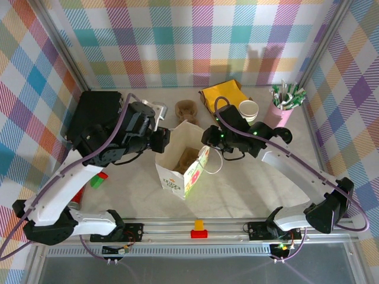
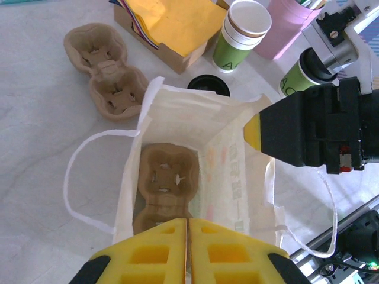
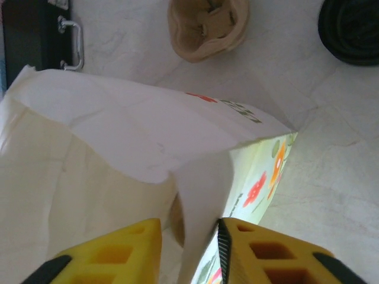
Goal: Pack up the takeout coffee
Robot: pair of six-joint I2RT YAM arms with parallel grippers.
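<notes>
White paper bag (image 1: 170, 177) stood open; left tool (image 2: 187, 228) was nearly closed above its rim, right tool (image 3: 188, 225) straddled the opposite wall, jaws apart.

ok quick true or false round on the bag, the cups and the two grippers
1. A cup carrier lies inside the paper bag. True.
2. The takeout coffee is in the bag. False: it stands on the table, outside the bag.
3. The left gripper is wide open. False: it is nearly shut above the bag's rim.
4. A second carrier lies on the table. True.
5. The right gripper holds the coffee. False: its fingers straddle the bag's wall.
</notes>
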